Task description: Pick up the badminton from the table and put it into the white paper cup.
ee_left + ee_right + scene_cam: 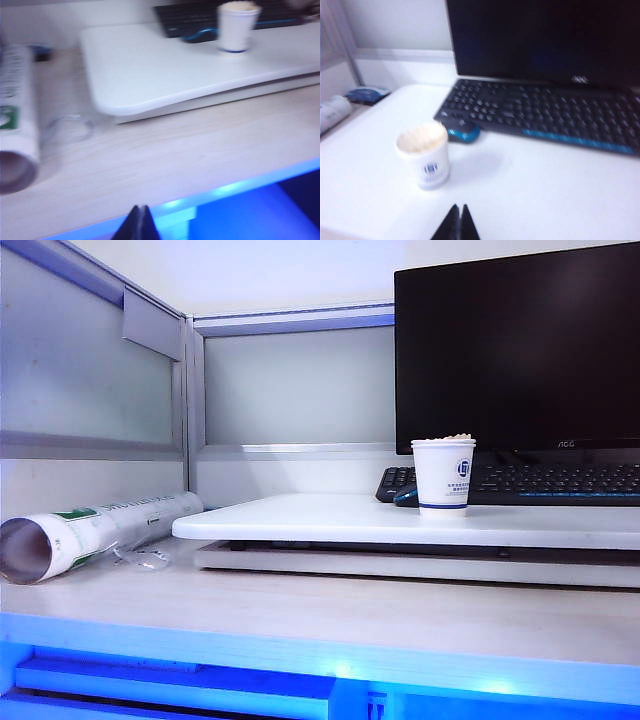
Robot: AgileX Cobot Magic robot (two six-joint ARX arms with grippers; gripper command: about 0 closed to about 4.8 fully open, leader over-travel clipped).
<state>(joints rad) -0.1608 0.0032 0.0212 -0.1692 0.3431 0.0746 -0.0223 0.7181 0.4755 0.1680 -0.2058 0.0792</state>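
The white paper cup stands upright on the white table, just in front of the keyboard. Cream feather tips of the badminton poke above its rim, so it sits inside the cup. The right wrist view looks down on the cup with the badminton filling its mouth. My right gripper is shut and empty above the board, short of the cup. My left gripper is shut and empty, back over the lower desk's front edge, far from the cup. Neither arm shows in the exterior view.
A black keyboard and a blue mouse lie behind the cup, under a dark monitor. A rolled poster tube and clear plastic wrap lie on the lower wood-grain surface at the left. Partition walls close the back and left.
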